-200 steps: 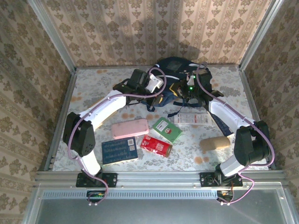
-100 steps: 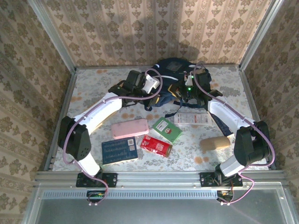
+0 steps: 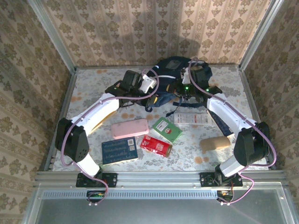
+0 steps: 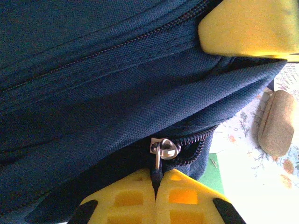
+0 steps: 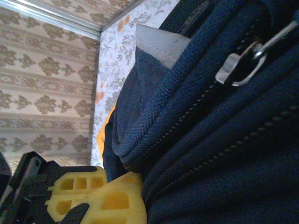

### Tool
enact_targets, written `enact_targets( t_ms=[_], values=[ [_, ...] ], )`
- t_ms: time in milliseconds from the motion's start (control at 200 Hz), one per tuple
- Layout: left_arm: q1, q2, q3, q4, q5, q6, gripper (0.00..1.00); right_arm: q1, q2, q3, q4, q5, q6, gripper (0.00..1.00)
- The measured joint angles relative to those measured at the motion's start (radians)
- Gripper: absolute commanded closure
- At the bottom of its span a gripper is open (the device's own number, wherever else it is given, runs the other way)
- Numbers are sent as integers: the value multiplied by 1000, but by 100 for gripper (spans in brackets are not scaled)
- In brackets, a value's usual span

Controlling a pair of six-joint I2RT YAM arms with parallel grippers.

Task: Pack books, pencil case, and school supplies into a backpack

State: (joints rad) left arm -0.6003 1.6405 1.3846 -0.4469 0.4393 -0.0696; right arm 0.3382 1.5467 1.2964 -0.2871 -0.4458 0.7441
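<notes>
My left fingers are together, clamped on the zipper pull of the backpack. The tab drops straight from the metal slider into the seam between my pads. Zip teeth curve off to the right of the slider, and navy fabric covers everything above the fingers. Up and right of them is a smooth yellow shape; I can't tell what it is.

My right fingers are closed too, pressed against the bag's fabric beside a zip line. I can't tell if any cloth is pinched. A second slider with a metal pull sits up and right of them. A pale grey panel pokes out above the zip.

From the top view, both pairs of fingers are on the backpack at the far end of the counter, left on its left side, right on its right. Everything else lies behind my fingers, toward the arm bases:
- The white strip is just behind the right fingers.
- The green pack and red pack are behind and between both pairs.
- The pencil case and blue book are behind the left fingers.
- A tan roll lies beside my right arm.
</notes>
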Motion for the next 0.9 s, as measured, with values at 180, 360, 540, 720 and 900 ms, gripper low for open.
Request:
enact_targets(
  t_ms=[180, 360, 540, 720, 900],
  values=[
    [0, 0, 42, -72, -11, 27, 89, 28, 17, 79, -95, 40, -148, 100],
    [-3, 3, 89, -144, -48, 62, 85, 33, 22, 105, -135, 55, -235, 100],
    [-9, 42, 112, -198, -71, 80, 88, 33, 22, 105, -174, 56, -272, 100],
    [-27, 63, 126, -216, -70, 92, 100, 31, 22, 105, -186, 58, -282, 100],
    [-27, 64, 125, -211, -74, 87, 100, 31, 21, 105, -186, 66, -290, 100]
  ],
)
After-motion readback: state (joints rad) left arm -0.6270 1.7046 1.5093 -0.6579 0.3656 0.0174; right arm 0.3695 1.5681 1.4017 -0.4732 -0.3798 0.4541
